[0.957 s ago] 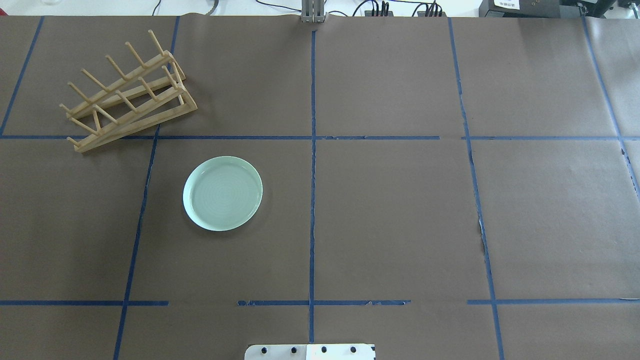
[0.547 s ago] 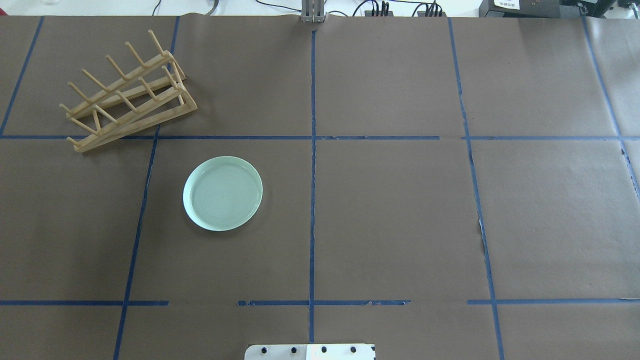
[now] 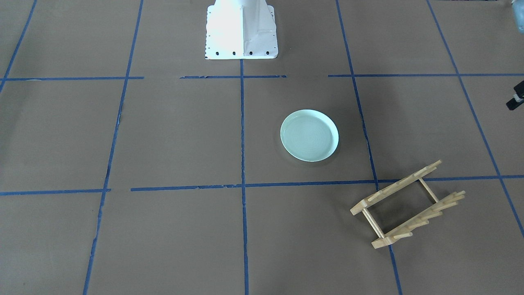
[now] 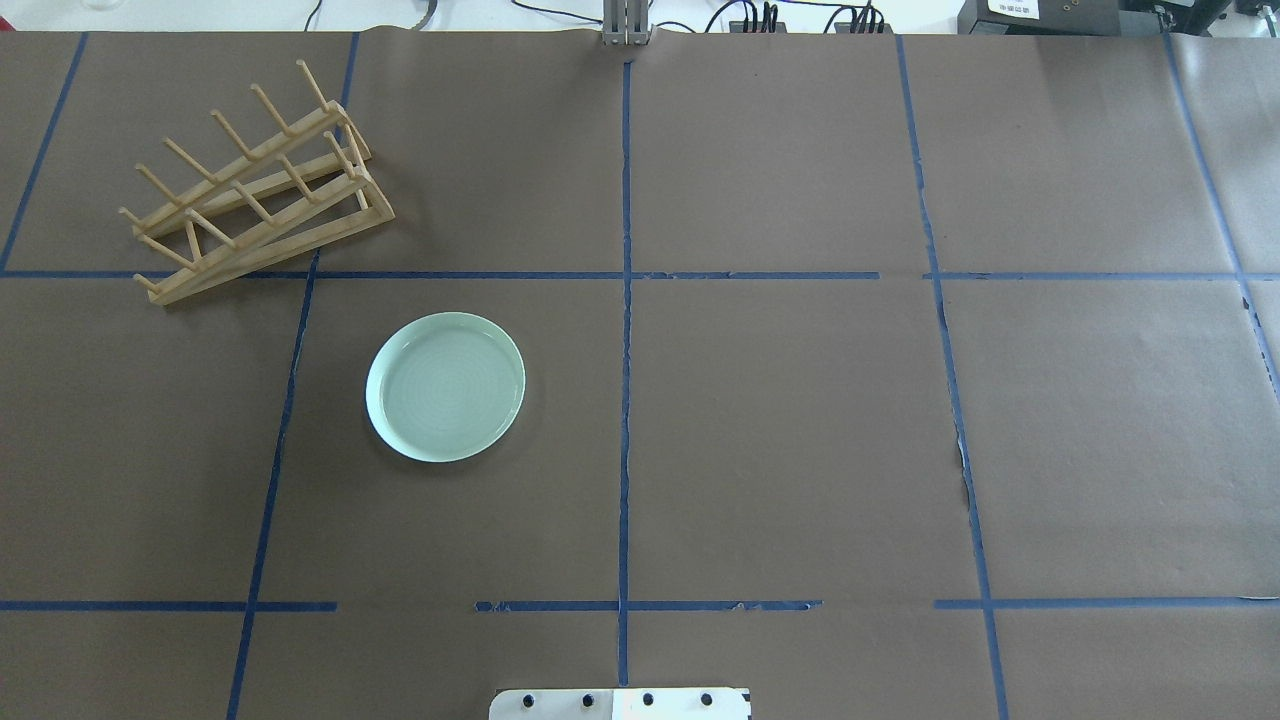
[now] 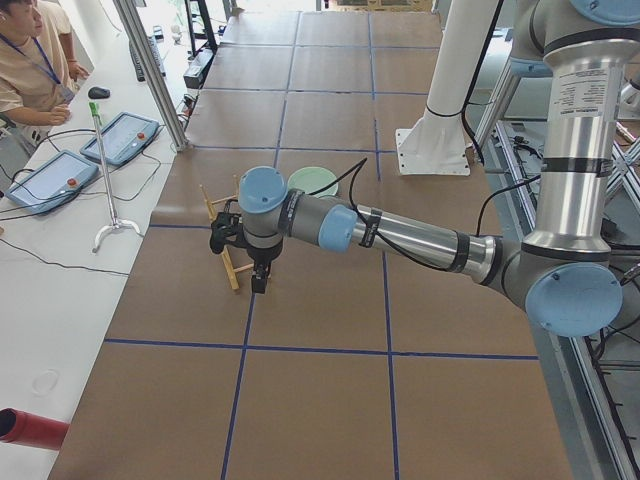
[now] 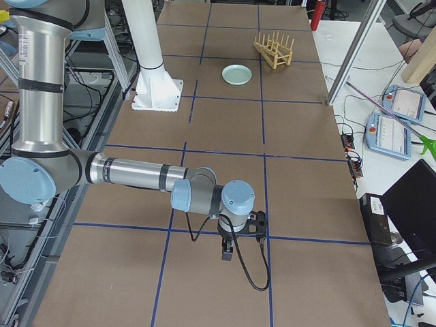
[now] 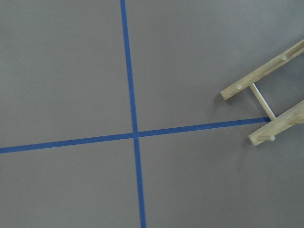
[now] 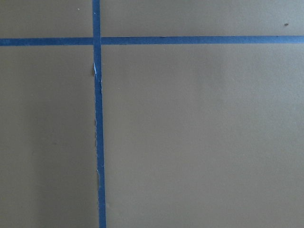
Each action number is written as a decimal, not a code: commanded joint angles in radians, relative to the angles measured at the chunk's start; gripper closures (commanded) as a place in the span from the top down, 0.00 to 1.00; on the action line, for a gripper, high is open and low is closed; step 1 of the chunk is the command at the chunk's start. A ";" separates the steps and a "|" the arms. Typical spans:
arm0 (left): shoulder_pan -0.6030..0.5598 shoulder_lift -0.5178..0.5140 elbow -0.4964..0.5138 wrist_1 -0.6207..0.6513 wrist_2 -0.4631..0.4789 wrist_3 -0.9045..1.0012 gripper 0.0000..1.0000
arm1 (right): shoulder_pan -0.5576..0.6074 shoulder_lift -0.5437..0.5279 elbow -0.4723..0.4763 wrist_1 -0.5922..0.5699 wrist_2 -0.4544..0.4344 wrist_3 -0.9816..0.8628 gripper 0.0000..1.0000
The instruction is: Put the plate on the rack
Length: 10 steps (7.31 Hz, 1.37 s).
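The pale mint-green plate lies flat on the brown paper, left of the middle; it also shows in the front view. The light-wood rack stands empty at the far left, set at an angle, apart from the plate. One end of the rack shows in the left wrist view. My left gripper hangs over the table's left end beside the rack. My right gripper hangs over the table's right end, far from both. I cannot tell whether either gripper is open or shut.
Blue tape lines divide the brown paper into squares. The white robot base stands at the near middle edge. A side table with tablets, a person and cables lies beyond the far edge.
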 commanded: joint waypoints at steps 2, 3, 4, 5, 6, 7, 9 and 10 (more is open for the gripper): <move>0.236 -0.170 -0.047 0.000 0.013 -0.504 1.00 | 0.000 0.000 0.000 0.000 0.000 0.000 1.00; 0.334 -0.241 -0.043 0.004 0.070 -0.665 1.00 | 0.000 0.000 0.000 -0.001 0.000 0.001 1.00; 0.436 -0.287 -0.034 0.007 0.156 -0.802 1.00 | 0.000 0.000 0.000 0.000 0.000 0.000 1.00; 0.527 -0.324 -0.018 0.018 0.225 -0.873 1.00 | 0.000 0.000 0.000 -0.001 0.000 0.000 1.00; 0.598 -0.391 0.041 0.076 0.252 -0.921 1.00 | 0.000 0.000 0.000 0.000 0.000 0.000 1.00; 0.655 -0.474 0.113 0.140 0.314 -0.929 1.00 | 0.000 0.000 0.000 -0.001 0.000 0.001 1.00; 0.756 -0.539 0.215 0.143 0.440 -0.932 1.00 | 0.000 0.000 0.001 0.000 0.000 0.000 1.00; 0.790 -0.606 0.300 0.143 0.482 -0.934 1.00 | 0.000 0.000 0.000 0.000 0.000 0.000 1.00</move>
